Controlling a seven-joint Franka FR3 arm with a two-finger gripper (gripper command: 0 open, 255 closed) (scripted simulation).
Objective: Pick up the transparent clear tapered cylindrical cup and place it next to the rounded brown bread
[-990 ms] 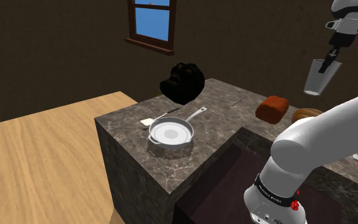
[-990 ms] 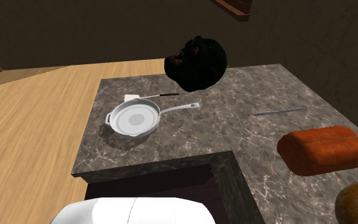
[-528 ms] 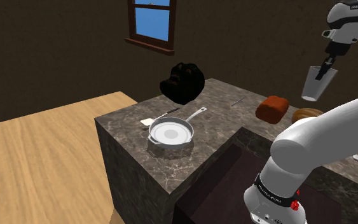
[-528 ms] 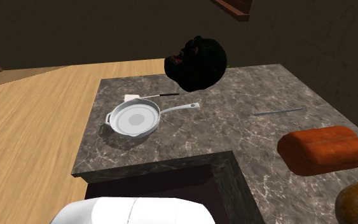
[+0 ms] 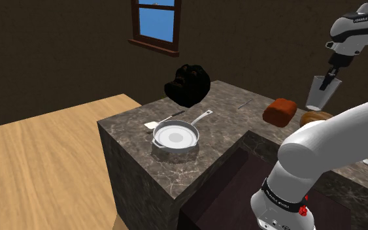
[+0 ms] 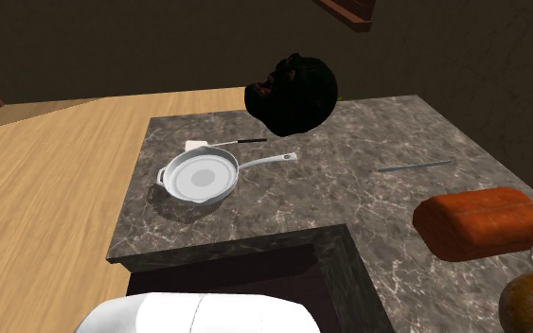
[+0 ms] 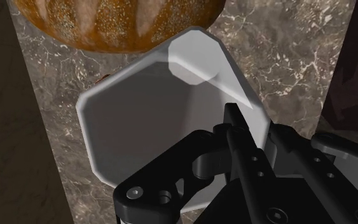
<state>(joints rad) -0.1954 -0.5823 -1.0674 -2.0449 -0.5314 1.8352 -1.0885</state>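
One pale cup [image 5: 319,97], rim pinched by the hand [image 5: 327,81], is beside one round bread [image 5: 312,118] and one reddish loaf [image 5: 280,112].

My arm [image 5: 333,137] is made of smooth, white, rounded links. Near the base there is a black joint band [image 5: 280,195] with a small red clump at one side and small white marks. The upper link [image 5: 362,19] carries light lettering. My gripper [image 7: 257,127] is all black, with angular fingers [image 7: 234,124] and round screw heads [image 7: 133,193]
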